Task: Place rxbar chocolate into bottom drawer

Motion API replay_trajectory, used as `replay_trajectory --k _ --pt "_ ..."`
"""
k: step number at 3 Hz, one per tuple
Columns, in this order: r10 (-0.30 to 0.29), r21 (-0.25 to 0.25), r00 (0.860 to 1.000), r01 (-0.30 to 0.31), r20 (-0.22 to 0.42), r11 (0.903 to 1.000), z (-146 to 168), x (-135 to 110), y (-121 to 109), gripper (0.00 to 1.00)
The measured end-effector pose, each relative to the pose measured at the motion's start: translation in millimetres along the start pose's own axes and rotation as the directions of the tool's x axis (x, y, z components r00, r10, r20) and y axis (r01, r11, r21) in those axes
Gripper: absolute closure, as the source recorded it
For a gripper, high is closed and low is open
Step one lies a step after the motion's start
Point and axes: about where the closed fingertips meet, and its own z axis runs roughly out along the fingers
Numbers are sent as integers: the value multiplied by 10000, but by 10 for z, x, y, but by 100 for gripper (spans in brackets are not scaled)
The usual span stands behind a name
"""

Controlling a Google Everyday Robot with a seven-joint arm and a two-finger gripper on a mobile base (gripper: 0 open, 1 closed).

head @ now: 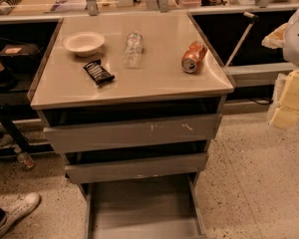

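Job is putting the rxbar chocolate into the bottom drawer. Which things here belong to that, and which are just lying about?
Job: rxbar chocolate, lying on the cabinet top; bottom drawer, pulled open; gripper, at the right edge of the view.
Lying about: white bowl; clear bottle, on its side; orange can, on its side.

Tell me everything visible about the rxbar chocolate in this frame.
The rxbar chocolate is a small flat rectangular bar in a shiny black wrapper with pale lettering that cannot be read here. It lies flat and diagonal on the left front part of the cabinet top, in front of the white bowl and left of the clear bottle, touching neither. The gripper is at the picture's right edge, well apart from it.
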Motion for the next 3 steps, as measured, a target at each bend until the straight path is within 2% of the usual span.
replay_trajectory --k 1,2,3 --pt "-2 0 10000 2 1 10000 0 -1 0 0" --pt "-718 106 9968 715 340 9974 -43 -414 -135 0" --pt "-1367 187 9881 1358 706 9906 -71 -873 -279 0"
